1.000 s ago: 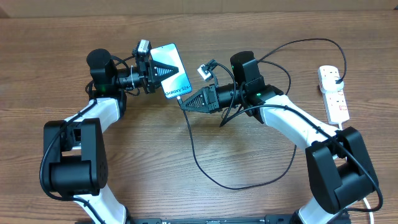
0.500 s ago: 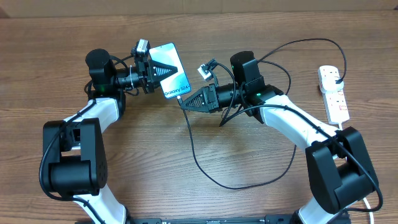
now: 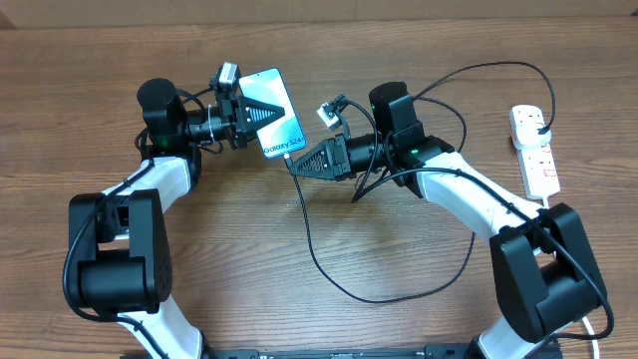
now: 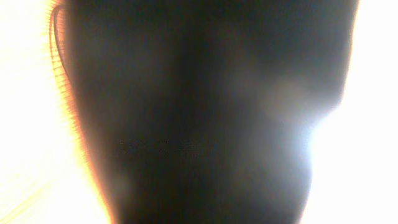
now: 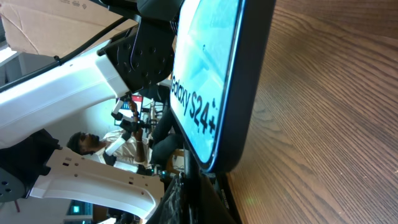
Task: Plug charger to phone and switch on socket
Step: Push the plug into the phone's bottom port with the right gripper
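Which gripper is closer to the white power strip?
Right. The right gripper is mid-table, well left of the narrow white power strip; the left gripper, clamping the lit smartphone, is farther left.

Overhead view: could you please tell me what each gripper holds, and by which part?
The left gripper holds the phone across its upper half; the right gripper holds the charger near its connector end.

wood-grain table (image 3: 249,299) w/ maybe cardboard (image 5: 59,18) behind.
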`<move>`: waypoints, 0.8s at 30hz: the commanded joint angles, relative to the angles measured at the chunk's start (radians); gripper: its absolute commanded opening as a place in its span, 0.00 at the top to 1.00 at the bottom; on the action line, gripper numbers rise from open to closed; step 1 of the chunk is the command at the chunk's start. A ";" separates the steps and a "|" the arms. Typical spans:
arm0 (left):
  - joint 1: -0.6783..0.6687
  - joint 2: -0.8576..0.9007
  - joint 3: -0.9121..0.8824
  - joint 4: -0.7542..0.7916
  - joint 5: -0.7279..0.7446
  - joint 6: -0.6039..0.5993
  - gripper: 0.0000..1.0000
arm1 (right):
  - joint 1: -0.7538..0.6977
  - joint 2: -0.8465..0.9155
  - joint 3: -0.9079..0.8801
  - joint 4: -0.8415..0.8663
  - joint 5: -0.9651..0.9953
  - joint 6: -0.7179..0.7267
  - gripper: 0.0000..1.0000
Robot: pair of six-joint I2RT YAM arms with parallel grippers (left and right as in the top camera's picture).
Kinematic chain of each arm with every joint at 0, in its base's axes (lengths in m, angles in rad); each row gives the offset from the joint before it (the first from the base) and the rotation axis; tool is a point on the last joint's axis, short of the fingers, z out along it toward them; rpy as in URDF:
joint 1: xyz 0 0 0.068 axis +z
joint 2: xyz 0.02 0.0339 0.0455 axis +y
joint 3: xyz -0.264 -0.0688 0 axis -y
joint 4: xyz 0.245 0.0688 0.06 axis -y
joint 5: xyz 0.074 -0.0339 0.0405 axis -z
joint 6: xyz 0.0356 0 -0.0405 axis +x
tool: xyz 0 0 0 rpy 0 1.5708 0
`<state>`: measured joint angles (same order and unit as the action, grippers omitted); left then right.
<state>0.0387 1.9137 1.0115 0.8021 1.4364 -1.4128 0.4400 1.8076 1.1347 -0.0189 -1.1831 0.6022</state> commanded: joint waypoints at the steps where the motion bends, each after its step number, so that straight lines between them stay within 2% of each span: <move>1: -0.006 -0.003 0.024 0.009 0.031 0.026 0.96 | -0.004 0.001 -0.004 0.013 0.000 0.004 0.96; 24: -0.014 -0.003 0.024 0.006 0.022 0.022 0.96 | -0.032 0.001 -0.004 0.020 0.044 0.027 0.96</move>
<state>0.0387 1.9137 1.0115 0.8013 1.4307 -1.4101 0.4194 1.8076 1.1347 -0.0147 -1.1843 0.6178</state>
